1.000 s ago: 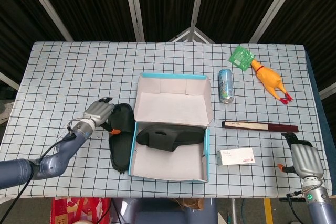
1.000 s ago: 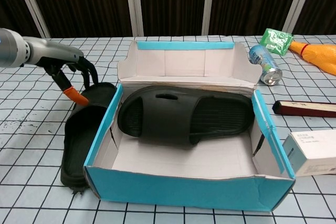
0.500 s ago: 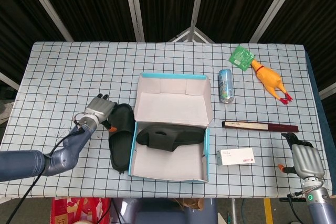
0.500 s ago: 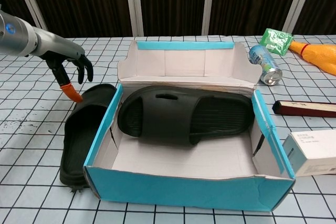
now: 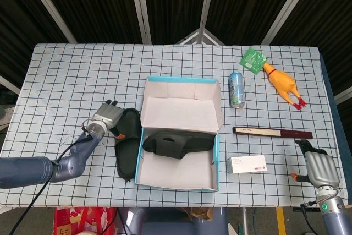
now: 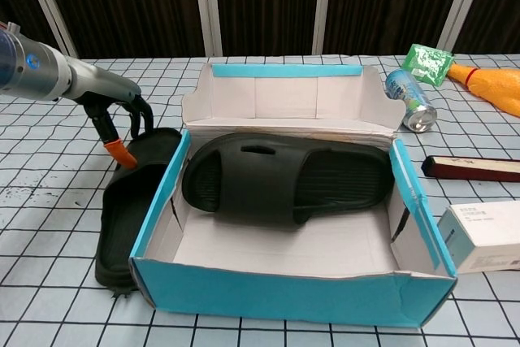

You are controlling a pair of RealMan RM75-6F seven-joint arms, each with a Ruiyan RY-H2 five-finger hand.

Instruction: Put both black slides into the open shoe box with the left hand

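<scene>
One black slide [image 6: 284,176] lies inside the open shoe box [image 6: 276,294] at frame centre, the other slide [image 6: 130,209] sits outside its left wall — the left hand [image 6: 122,115], fingers apart and empty, hovers over that slide's far end.

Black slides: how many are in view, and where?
2. One slide lies inside the shoe box; the other slide lies on the table against the box's left wall.

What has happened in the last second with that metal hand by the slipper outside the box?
The left robot hand lifted a little off the black rubber slide lying left of the box, then came back down to its upper end. It holds nothing, and the slide barely shifted. The other black slide in the blue cardboard shoe box and the right robot hand stayed put.
</scene>
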